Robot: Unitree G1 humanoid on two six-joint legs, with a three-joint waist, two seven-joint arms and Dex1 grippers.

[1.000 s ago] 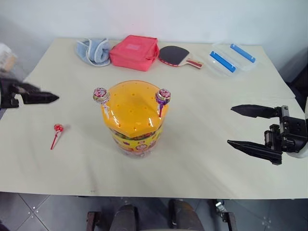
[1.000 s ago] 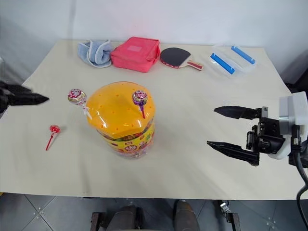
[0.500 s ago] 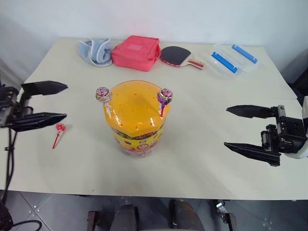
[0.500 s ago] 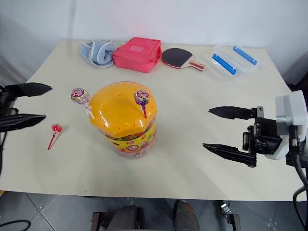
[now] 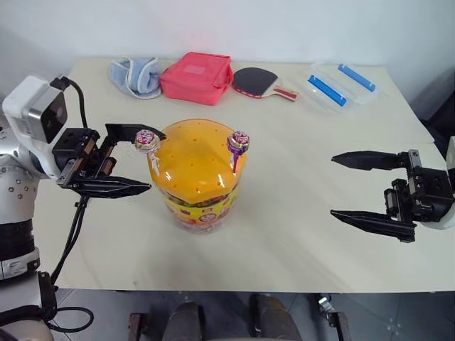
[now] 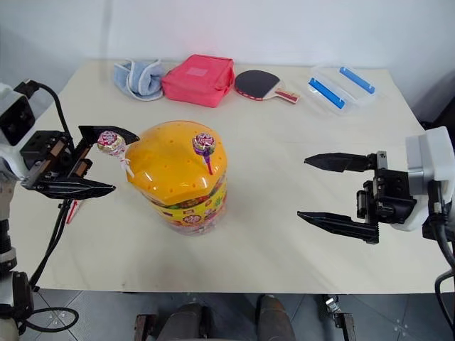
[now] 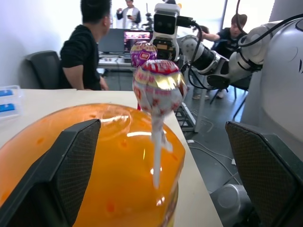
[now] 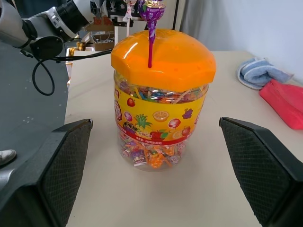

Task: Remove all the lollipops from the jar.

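The jar (image 5: 197,177), a clear tub with an orange domed lid, stands mid-table. Two lollipops stick up from the lid: a pink one on a white stick (image 5: 147,140) at its left edge and a purple one (image 5: 237,142) at its right. My left gripper (image 5: 156,160) is open, level and pointing right, with the pink lollipop (image 7: 158,87) between its fingers, untouched. A third lollipop lies on the table, where its red stick (image 6: 70,211) peeks from under that gripper. My right gripper (image 5: 332,186) hangs open to the right of the jar (image 8: 161,118), well apart.
Along the table's far edge lie a blue cloth (image 5: 135,74), a pink pouch (image 5: 197,77), a table tennis paddle (image 5: 259,82) and clear boxes with blue clips (image 5: 341,84). Bare tabletop lies between the jar and my right gripper. People sit in the background of the left wrist view.
My left gripper has swung in from the table's left edge toward the jar and now brackets the pink lollipop, covering the one on the table. The right gripper has shifted slightly left, toward the jar.
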